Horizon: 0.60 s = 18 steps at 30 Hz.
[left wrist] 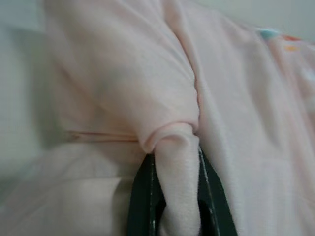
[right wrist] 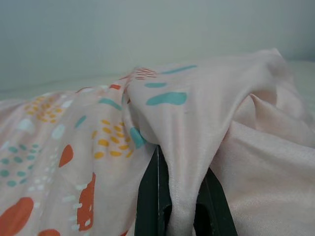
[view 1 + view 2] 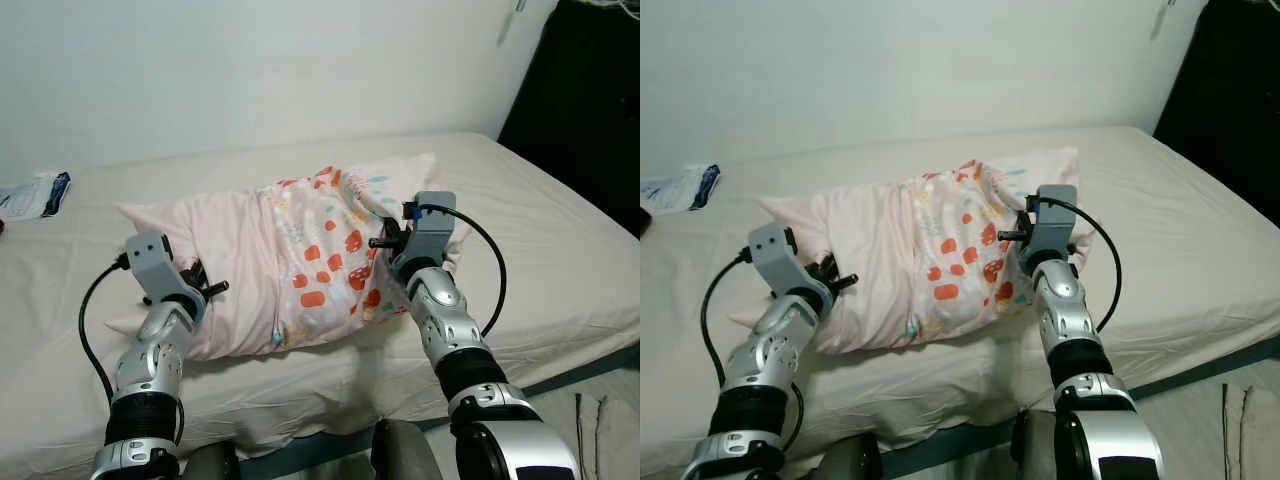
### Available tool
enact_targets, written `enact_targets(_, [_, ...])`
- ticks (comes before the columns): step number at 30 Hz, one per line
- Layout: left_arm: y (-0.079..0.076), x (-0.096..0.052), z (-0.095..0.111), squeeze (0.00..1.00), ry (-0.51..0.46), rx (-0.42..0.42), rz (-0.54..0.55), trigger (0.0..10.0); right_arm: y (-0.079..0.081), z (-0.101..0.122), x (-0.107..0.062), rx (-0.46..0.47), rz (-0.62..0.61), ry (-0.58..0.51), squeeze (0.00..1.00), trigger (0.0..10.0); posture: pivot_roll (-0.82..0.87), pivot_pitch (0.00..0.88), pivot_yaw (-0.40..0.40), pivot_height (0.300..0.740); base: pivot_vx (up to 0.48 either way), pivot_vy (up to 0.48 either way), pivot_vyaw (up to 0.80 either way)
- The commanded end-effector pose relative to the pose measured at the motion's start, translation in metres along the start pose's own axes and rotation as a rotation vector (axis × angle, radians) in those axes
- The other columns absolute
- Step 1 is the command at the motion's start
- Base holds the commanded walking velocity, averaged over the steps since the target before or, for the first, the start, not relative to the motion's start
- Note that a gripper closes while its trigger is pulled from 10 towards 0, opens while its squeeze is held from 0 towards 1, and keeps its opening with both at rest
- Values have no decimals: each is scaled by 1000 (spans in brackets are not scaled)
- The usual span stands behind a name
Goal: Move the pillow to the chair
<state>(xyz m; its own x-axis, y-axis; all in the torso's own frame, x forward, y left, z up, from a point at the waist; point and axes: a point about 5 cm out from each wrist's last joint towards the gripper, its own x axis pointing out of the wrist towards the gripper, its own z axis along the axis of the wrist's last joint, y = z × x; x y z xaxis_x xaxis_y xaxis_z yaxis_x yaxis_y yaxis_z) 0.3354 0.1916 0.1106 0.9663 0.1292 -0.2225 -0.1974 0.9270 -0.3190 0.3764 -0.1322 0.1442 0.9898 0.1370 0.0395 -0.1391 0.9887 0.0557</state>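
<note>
A pale pink pillow (image 3: pixel 290 255) with red, yellow and teal spots hangs over the bed (image 3: pixel 560 240) in front of me. At its left end my left gripper (image 3: pixel 195 285) is shut on a fold of the plain pink cover (image 1: pixel 177 147); the two black fingers (image 1: pixel 142 196) pinch the cloth between them. At the right end, my right gripper (image 3: pixel 400 250) is shut on a bunched fold of the spotted cover (image 2: pixel 187 162), held between its fingers (image 2: pixel 147 196). The pillow is held up off the mattress.
The bed has a cream sheet and its front edge (image 3: pixel 560 375) runs just before my body. A white and blue packet (image 3: pixel 35 193) lies at the far left by the white wall. A dark opening (image 3: pixel 590 90) stands at the far right.
</note>
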Motion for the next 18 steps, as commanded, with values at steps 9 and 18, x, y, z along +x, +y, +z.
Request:
enact_targets(9, [-37,-10,4,0,-135,283,-160,10000,20,4,-6,-97,116,-66,0,10000,-9,0,-68,567,0,0,0])
enact_targets(18, [-49,-14,-4,0,-143,320,-174,10000,18,4,-8,-49,123,-50,0,10000,-13,0,-70,587,0,0,0])
